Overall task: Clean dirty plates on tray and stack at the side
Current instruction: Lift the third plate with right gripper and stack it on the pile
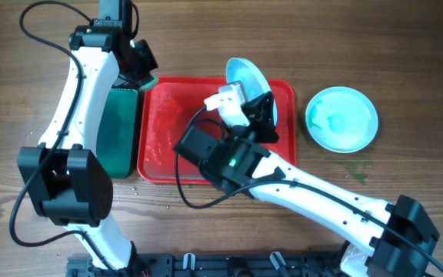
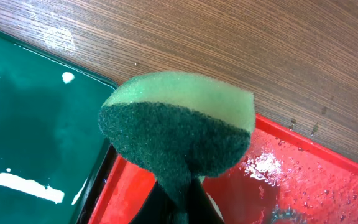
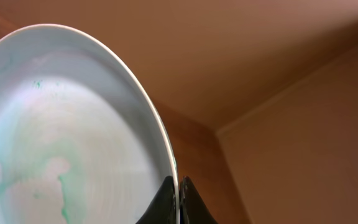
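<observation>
Right arm: reaches from the table's near edge across the red tray point(image 1: 160, 158), seen only from overhead
Right gripper point(image 3: 179, 188): fingers pinched narrow on the rim of the held plate point(image 3: 73, 137); the wrist camera shows the clamp up close, while overhead hides it behind the wrist
Held plate: tipped steeply on edge above the tray's far right part; the wrist view shows pale green streaks and specks on its face; overhead shows only a pale oval
Red tray: wet and beaded with water in the left wrist view; overhead shows the whole tray lying between the green tray point(image 1: 118, 131) and the mint plate point(image 1: 341, 118)
Mint plate: flat on the bare table point(image 1: 406, 61), just right of the tray, cloudy with pale smears; caught by overhead alone
Left gripper point(image 2: 178, 202): closed on a green sponge point(image 2: 179, 124), dark scouring side towards the wrist camera
Sponge: over the seam between the two trays at their far corners; white streaks on the green tray show only in the left wrist view
</observation>
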You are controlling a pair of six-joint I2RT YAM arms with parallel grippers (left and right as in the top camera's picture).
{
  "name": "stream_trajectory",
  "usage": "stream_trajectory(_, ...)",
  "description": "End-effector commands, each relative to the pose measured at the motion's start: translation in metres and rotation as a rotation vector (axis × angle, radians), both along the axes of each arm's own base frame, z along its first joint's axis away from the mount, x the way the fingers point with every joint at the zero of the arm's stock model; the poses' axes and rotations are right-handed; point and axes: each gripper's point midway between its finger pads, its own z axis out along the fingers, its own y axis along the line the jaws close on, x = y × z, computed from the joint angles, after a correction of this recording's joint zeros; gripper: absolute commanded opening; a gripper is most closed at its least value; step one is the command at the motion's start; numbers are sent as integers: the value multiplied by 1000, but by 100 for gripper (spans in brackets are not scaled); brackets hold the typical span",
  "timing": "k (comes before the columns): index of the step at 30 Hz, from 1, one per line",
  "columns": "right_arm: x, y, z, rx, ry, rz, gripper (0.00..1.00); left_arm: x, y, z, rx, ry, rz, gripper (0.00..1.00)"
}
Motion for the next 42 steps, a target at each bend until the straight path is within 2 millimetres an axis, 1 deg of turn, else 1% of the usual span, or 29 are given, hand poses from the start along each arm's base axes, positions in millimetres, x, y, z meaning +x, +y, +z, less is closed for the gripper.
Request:
stream_trajectory(1,-7,-2,26,-20,-98,-13,5,0,-3,-5,-12,12,4,4)
stream_trajectory(2,-7,0,22,-8,-78,-4,4,0,-3,-5,-12,12,3,4)
stream_trajectory(3,-6,5,9,2,2,30,4,0,-3,-5,-12,12,2,4)
stream_trajectory(4,-5,12,-7,9,102,75,4,0,-3,-5,-12,12,2,4)
stream_trajectory(5,-8,22,-30,54,233,136,4,0,-3,-5,-12,13,2,4)
stream_trajectory(7,-15,38,-65,214,416,200,4,-1,-4,-5,-17,13,1,4)
stream_trajectory(8,-17,42,-78,320,480,196,4,-1,-7,-5,-29,15,-4,4)
stream_trajectory(10,-15,38,-86,480,549,168,4,-1,-10,-5,-47,16,-11,4)
stream_trajectory(12,-9,25,-84,644,623,153,4,-1,-13,-5,-47,16,-17,4)
stream_trajectory(14,6,-4,-73,815,642,109,4,-2,-15,-5,-47,16,-23,4)
stream_trajectory(16,23,-42,-64,955,620,38,4,-2,-19,-5,-47,16,-32,4)
stream_trajectory(17,35,-80,-63,1051,594,-46,4,-3,-23,-5,-46,16,-39,4)
stream_trajectory(18,39,-99,-64,1095,586,-90,4,-3,-25,-5,-46,16,-44,4)
stream_trajectory(19,42,-122,-68,1141,574,-148,4,-3,-26,-5,-46,16,-48,4)
stream_trajectory(20,45,-157,-75,1181,549,-246,4,-3,-27,-5,-46,16,-50,4)
stream_trajectory(21,44,-181,-80,1198,528,-318,4,-3,-28,-5,-46,16,-51,4)
stream_trajectory(23,41,-219,-92,1211,495,-434,4,-3,-27,-5,-46,16,-50,4)
stream_trajectory(25,29,-262,-109,1210,461,-588,4,-3,-27,-5,-46,17,-50,4)
stream_trajectory(26,21,-280,-120,1222,450,-659,4,-3,-27,-5,-46,16,-50,4)
stream_trajectory(28,9,-297,-141,1235,458,-733,4,-3,-27,-5,-46,16,-50,4)
stream_trajectory(30,2,-302,-158,1234,471,-764,4,-3,-27,-5,-46,16,-50,4)
stream_trajectory(35,-11,-298,-194,1232,531,-801,4,-5,-27,-6,-45,23,-50,4)
stream_trajectory(36,-13,-295,-200,1241,553,-806,18,-5,-27,-6,-45,23,-50,4)
stream_trajectory(37,-13,-292,-202,1253,563,-800,30,-4,-27,-5,-46,20,-50,4)
stream_trajectory(38,-10,-287,-202,1277,570,-782,36,-3,-27,-5,-46,16,-50,4)
stream_trajectory(39,-5,-279,-200,1305,601,-715,39,-2,-27,-5,-47,13,-50,4)
stream_trajectory(40,5,-259,-193,1328,690,-536,45,-2,-27,-5,-46,12,-50,4)
stream_trajectory(41,8,-250,-186,1333,710,-494,49,-2,-27,-5,-46,12,-49,4)
stream_trajectory(42,12,-245,-177,1318,718,-477,49,-2,-26,-3,-46,8,-47,4)
